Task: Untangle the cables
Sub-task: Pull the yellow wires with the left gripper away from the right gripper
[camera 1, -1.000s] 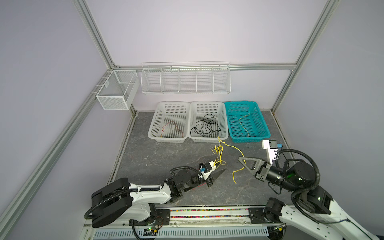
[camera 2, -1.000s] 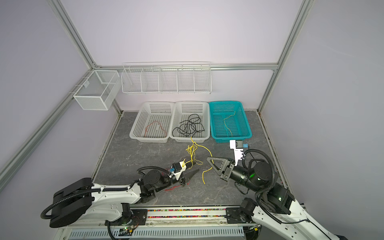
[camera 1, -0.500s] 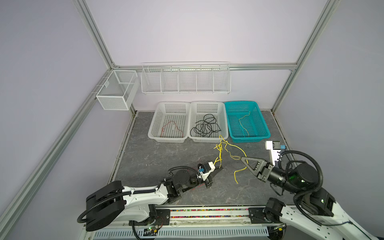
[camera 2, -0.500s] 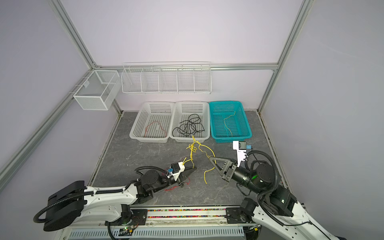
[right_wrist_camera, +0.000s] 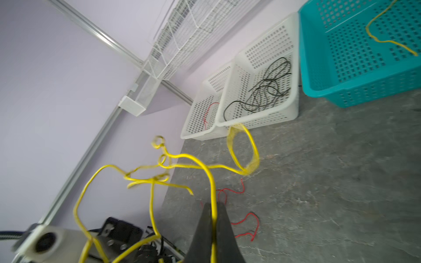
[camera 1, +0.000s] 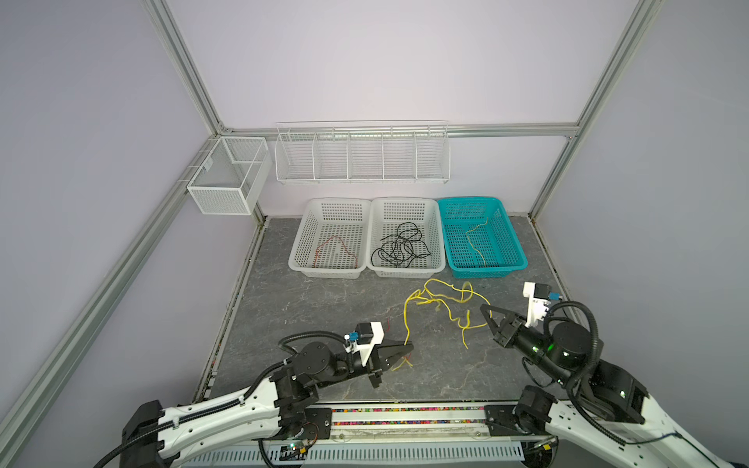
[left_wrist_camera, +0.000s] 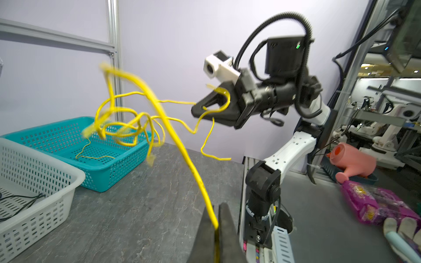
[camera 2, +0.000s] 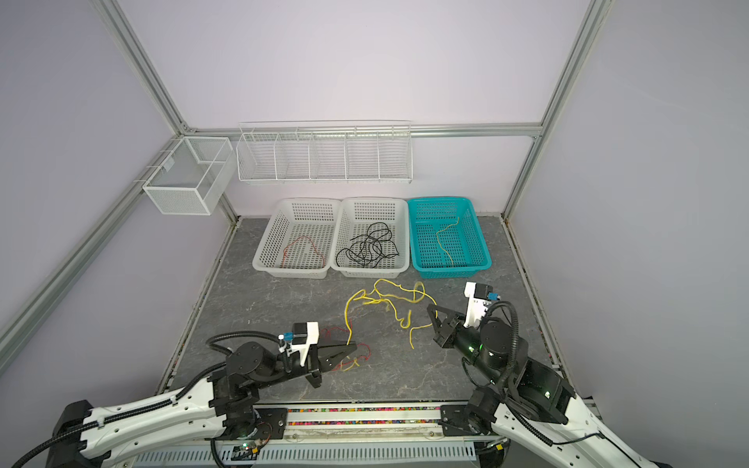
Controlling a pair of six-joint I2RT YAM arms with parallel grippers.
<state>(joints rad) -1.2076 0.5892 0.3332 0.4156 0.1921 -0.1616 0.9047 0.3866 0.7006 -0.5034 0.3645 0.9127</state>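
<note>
**Left wrist view: two arms hold a yellow knot slack over the tabletop**

Both arms are at the pulling-apart step. The left gripper (left_wrist_camera: pixel 215 224) is clenched on one strand of the yellow tangle (camera 1: pixel 446 300), and the right gripper (left_wrist_camera: pixel 199 109) is clamped on another, as its own wrist view confirms. The tangle hangs in the air between them, above the grey tabletop (camera 1: pixel 308 308) and just in front of the baskets at the back. Its strands are thin, kinked and looped, meeting in a small knot with several loose ends, and parts of it blur. A loose red cable (right_wrist_camera: pixel 257 224) lies on the tabletop towards the front edge, close to the left gripper. Along the back edge, black cables (camera 1: pixel 399 247) fill the middle white basket (camera 1: pixel 405 272) and a single yellow cable (right_wrist_camera: pixel 387 42) lies in the teal one. The next move probably calls for a slow, even draw apart, or a fresh grip nearer the knot, since a hard pull could cinch the loops tighter
</note>
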